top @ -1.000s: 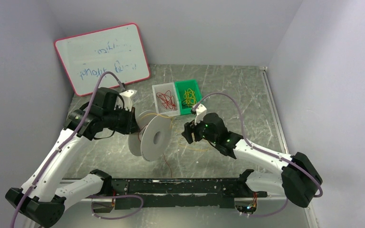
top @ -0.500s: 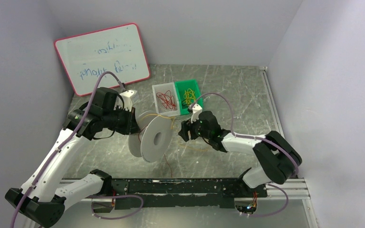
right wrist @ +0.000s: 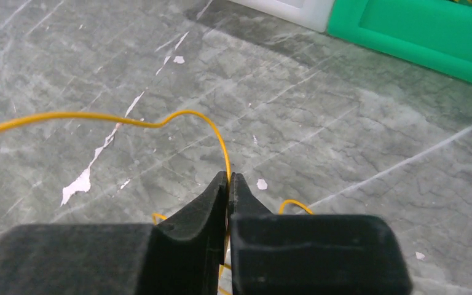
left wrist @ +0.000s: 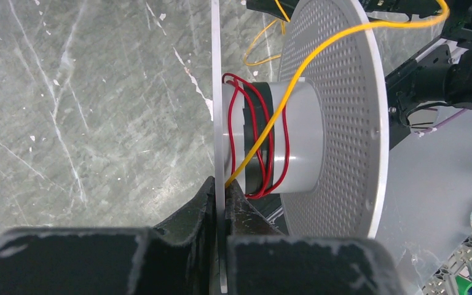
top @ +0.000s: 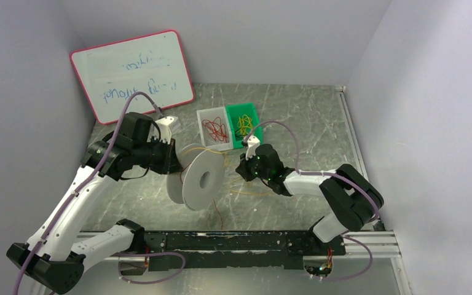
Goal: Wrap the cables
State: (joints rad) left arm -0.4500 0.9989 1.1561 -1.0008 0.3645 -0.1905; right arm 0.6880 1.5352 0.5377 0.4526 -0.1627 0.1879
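Note:
A white spool (top: 198, 179) hangs tilted above the table, and my left gripper (left wrist: 220, 187) is shut on its thin flange (left wrist: 216, 92). Red cable (left wrist: 264, 141) is wound a few turns round the grey hub (left wrist: 301, 138). A yellow cable (left wrist: 319, 52) crosses the hub and runs off towards my right gripper (top: 243, 167), just right of the spool. In the right wrist view that gripper (right wrist: 228, 179) is shut on the yellow cable (right wrist: 129, 120), which arcs away to the left over the table. More yellow loops (top: 252, 192) lie below it.
A white bin (top: 213, 129) with red cables and a green bin (top: 244, 125) with yellow cables stand side by side behind the spool. A red-framed whiteboard (top: 132, 74) leans at the back left. A black rail (top: 233, 243) runs along the near edge.
My right gripper has moved down towards the table and shut on the yellow cable; its elbow has folded in. The left arm and the spool have not moved.

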